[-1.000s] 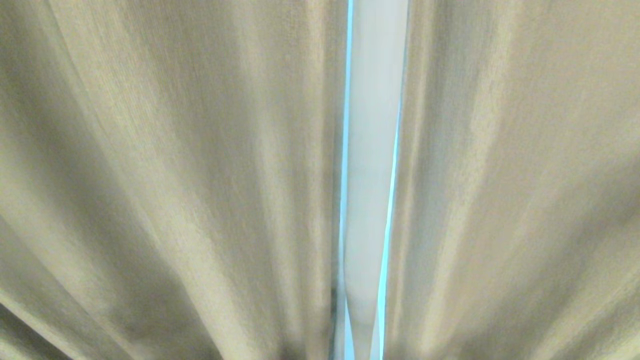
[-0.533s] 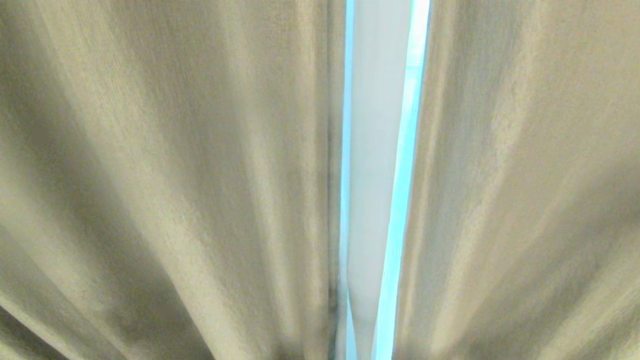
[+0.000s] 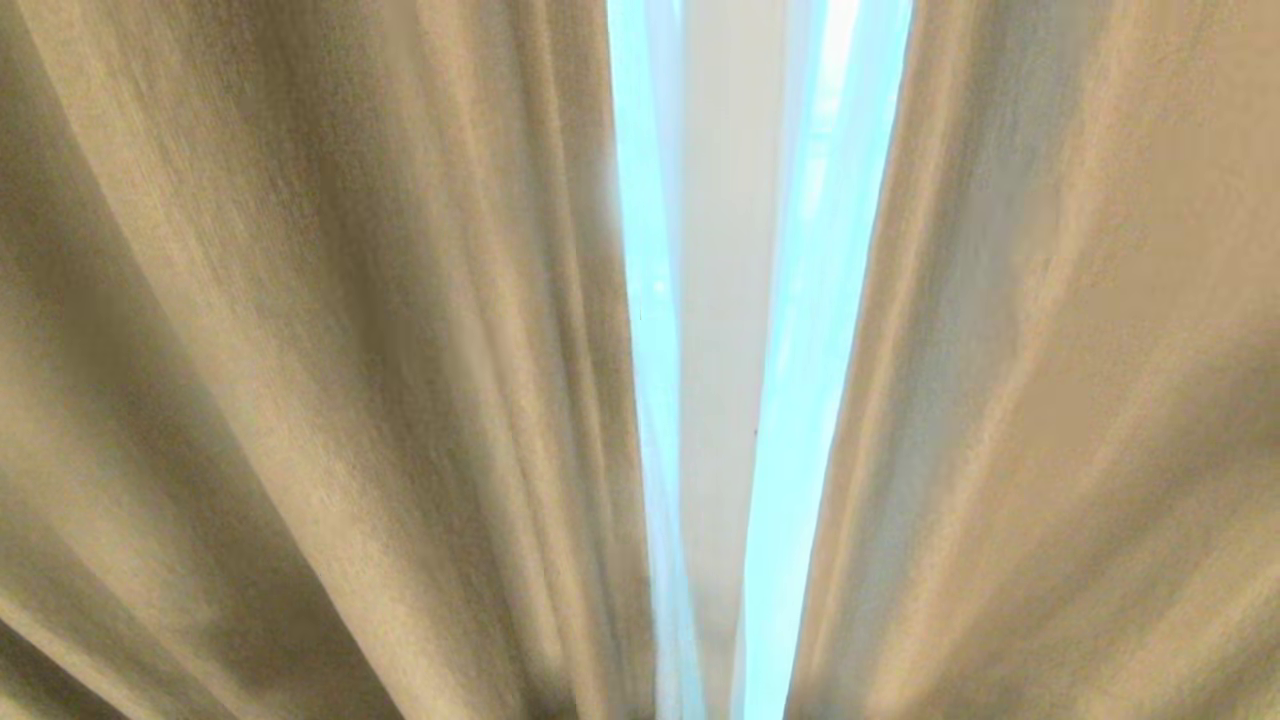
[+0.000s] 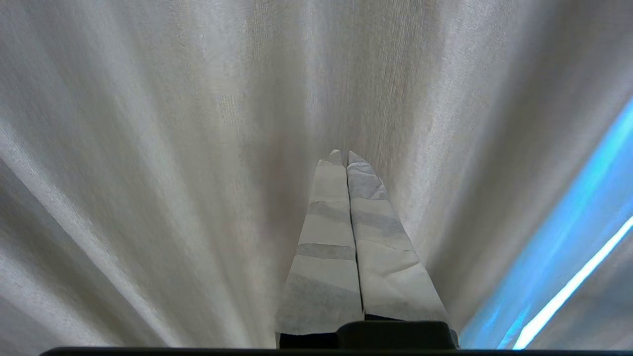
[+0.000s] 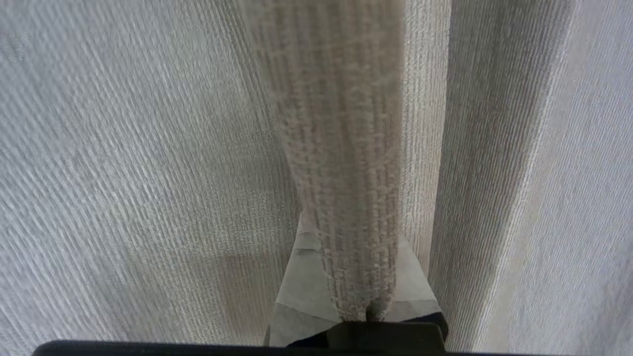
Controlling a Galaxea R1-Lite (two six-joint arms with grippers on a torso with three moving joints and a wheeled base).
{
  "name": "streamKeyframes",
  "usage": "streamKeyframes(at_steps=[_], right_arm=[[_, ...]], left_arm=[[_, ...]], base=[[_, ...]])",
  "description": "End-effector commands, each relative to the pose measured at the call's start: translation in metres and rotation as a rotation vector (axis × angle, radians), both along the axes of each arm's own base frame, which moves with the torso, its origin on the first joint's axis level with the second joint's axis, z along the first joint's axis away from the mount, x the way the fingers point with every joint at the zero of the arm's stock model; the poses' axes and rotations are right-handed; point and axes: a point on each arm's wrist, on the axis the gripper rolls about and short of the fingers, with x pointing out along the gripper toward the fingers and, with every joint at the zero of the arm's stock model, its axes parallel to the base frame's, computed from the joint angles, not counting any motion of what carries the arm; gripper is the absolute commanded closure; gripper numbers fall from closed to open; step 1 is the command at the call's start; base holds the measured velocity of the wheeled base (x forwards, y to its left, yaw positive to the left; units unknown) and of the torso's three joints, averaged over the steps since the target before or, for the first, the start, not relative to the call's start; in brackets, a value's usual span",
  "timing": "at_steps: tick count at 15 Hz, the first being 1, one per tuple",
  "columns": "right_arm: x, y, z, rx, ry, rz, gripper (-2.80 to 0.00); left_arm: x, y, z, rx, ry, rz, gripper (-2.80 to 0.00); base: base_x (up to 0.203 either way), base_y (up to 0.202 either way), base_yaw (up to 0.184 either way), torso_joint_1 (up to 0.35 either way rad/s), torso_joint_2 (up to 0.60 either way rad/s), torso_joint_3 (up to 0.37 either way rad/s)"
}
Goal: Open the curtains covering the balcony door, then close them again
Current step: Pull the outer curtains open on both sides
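**Right gripper pinches a curtain fold while a bright gap shows between the panels**

In the head view the curtains (image 3: 330, 360) fill nearly the whole frame: two thick beige-grey woven panels hang in long pleats, one on the robot's left and one on its right (image 3: 1050, 380). Between them runs a tall narrow gap (image 3: 740, 330), wider at the top than at the bottom, where pale sheer fabric glows white and light blue. The balcony door itself cannot be made out behind that glow. Neither arm shows in this view.

The right wrist view shows the right gripper (image 5: 357, 277) closed on a bunched fold of the coarse woven curtain (image 5: 346, 148); the fold rises from between its tape-wrapped fingers (image 5: 301, 291) and covers their tips. More pleated fabric hangs close on both sides.

The left wrist view shows the left gripper (image 4: 344, 160) with its two taped fingers (image 4: 326, 237) pressed together. Its tips lie just at the pleated curtain (image 4: 148, 148); whether they touch it cannot be told. A strip of blue light (image 4: 583, 257) runs along one edge of that panel
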Motion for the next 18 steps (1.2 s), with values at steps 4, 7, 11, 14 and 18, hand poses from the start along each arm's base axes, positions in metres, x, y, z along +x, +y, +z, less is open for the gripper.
streamKeyframes(at_steps=[4, 7, 11, 14, 18], right_arm=[[-0.007, 0.029, 0.007, -0.012, -0.001, 0.047, 0.00], [-0.009, 0.051, 0.006, -0.002, 0.006, 0.080, 0.00], [-0.009, 0.080, 0.004, 0.000, 0.007, 0.136, 0.00], [-0.009, 0.095, 0.004, -0.002, 0.008, 0.168, 0.00], [-0.010, 0.105, 0.003, -0.001, 0.008, 0.190, 0.00]], left_arm=[[0.000, 0.000, 0.000, 0.000, -0.001, 0.001, 0.00], [0.000, 0.000, 0.000, -0.001, -0.001, 0.001, 0.00], [0.000, 0.000, 0.000, -0.001, -0.001, 0.001, 0.00], [0.000, 0.000, 0.000, 0.000, -0.001, 0.001, 0.00], [0.000, 0.000, 0.000, 0.001, -0.001, 0.001, 0.00]], base=[[0.000, 0.000, 0.000, 0.000, 0.00, 0.000], [0.000, 0.000, 0.000, 0.000, 0.00, 0.000], [0.000, 0.000, 0.000, 0.000, 0.00, 0.000], [0.000, 0.000, 0.000, 0.000, 0.00, 0.000], [0.000, 0.000, 0.000, 0.000, 0.00, 0.000]])
